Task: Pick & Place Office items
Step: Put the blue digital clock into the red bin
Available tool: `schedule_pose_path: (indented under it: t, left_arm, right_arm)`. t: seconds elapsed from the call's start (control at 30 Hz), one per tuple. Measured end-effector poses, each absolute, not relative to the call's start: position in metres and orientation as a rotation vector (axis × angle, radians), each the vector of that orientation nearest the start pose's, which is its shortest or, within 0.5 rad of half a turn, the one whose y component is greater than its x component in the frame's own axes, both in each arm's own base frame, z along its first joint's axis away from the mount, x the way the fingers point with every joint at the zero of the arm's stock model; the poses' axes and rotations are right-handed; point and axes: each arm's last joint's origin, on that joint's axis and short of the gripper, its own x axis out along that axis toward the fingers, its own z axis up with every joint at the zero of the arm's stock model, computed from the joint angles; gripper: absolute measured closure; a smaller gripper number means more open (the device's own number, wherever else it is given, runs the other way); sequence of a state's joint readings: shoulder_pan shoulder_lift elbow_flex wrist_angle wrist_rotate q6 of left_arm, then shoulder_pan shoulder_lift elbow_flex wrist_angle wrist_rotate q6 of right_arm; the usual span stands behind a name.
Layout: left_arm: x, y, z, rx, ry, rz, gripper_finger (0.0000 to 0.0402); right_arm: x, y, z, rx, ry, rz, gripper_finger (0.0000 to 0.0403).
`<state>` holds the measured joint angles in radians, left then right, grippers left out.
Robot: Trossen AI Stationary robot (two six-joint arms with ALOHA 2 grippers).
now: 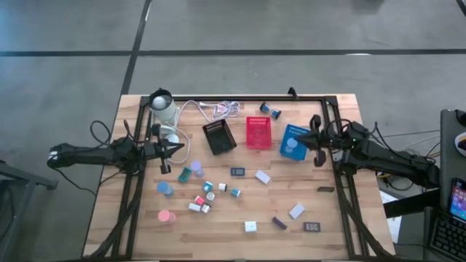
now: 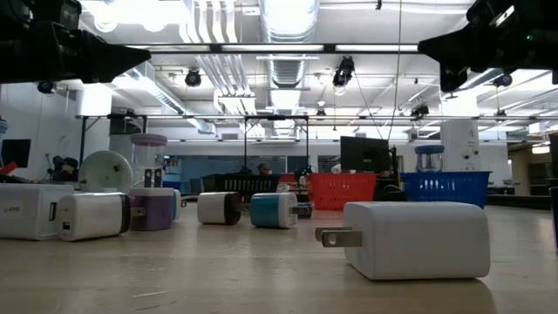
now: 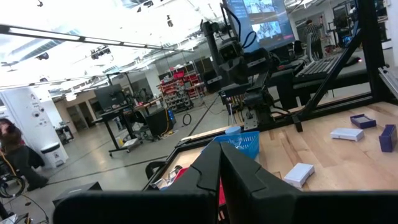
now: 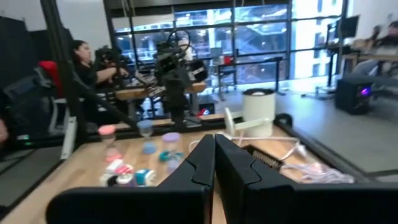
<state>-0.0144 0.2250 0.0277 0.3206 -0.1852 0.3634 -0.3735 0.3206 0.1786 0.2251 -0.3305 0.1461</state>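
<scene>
Above the table the left gripper point(image 1: 178, 148) and right gripper point(image 1: 300, 140) hover — both closed, empty — over scattered office items point(image 1: 206, 191).

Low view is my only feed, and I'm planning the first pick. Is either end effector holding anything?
Observer: No. The left end effector is shut and empty, above the table's left side.
Operator: And the right one?
Observer: The right end effector is shut and empty too, at the blue tray's right edge.
Operator: Anything in that tray?
Observer: Yes, one pale round piece lies inside it.
</scene>
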Motion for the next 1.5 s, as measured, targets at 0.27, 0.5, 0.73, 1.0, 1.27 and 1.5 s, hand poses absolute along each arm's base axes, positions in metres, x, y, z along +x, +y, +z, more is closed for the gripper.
schedule_pose_path:
  t: [0.27, 0.5, 0.73, 1.0, 1.27, 1.5]
  left_arm:
    - [0.110, 0.004, 0.184, 0.347, -0.085, 0.190, 0.0388]
    - [0.110, 0.004, 0.183, 0.334, -0.075, 0.187, 0.0388]
    - [0.110, 0.004, 0.184, 0.331, -0.076, 0.187, 0.0388]
    - [0.110, 0.004, 0.183, 0.328, -0.067, 0.186, 0.0388]
    - [0.110, 0.004, 0.183, 0.293, -0.071, 0.184, 0.0388]
    - [0.110, 0.004, 0.183, 0.274, -0.075, 0.183, 0.0388]
  right_arm:
    - [0.116, -0.018, 0.211, 0.090, -0.074, 0.023, 0.0394]
    - [0.117, -0.003, 0.208, 0.006, -0.138, 0.105, 0.0394]
    - [0.116, 0.000, 0.191, -0.017, -0.184, 0.113, 0.0394]
    - [0.116, 0.000, 0.187, -0.023, -0.190, 0.113, 0.0394]
    - [0.116, 0.000, 0.187, 0.002, -0.189, 0.116, 0.0394]
    - [0.116, 0.000, 0.187, 0.006, -0.188, 0.117, 0.0394]
